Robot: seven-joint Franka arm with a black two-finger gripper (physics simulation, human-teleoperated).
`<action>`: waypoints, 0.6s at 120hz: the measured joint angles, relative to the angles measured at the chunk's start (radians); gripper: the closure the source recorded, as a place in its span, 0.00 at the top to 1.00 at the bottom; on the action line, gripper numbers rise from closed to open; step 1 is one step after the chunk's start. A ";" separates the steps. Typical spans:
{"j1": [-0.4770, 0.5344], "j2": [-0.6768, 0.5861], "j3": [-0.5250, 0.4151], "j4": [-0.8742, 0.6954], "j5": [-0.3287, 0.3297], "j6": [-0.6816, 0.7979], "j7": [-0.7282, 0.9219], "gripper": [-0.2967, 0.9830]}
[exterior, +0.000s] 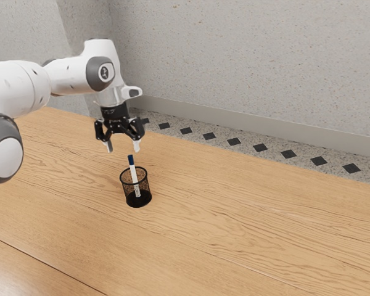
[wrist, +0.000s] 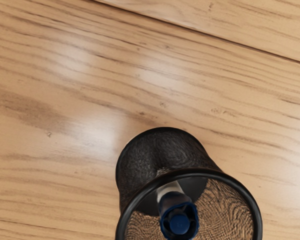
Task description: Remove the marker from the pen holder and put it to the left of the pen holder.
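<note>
the wooden table (exterior: 246,228) spreads widest, and over it the white arm (exterior: 18,86) comes in from nine o'clock in the exterior view. its black gripper (exterior: 123,147) points down, released, the two fingers (exterior: 136,147) well apart with nothing between them. the black mesh pen holder (exterior: 126,187) stands upright on the wood at about eight o'clock from that view's middle, the gripper above it toward eleven. smallest, the white marker (exterior: 134,176) is inside the holder, tilted slightly toward eleven, its blue cap (exterior: 131,160) poking above the rim, just beneath the gripper.
</note>
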 joint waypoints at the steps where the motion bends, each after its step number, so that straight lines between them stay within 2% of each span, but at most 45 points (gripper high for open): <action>1: 0.000 0.003 0.000 0.000 -0.001 0.002 0.000 0.77; 28: 0.000 0.057 -0.001 0.000 -0.015 0.035 0.006 0.76; 52: 0.000 0.058 -0.004 0.001 -0.025 0.040 0.008 0.50; 72: 0.000 0.050 -0.007 0.000 -0.023 0.020 0.008 0.34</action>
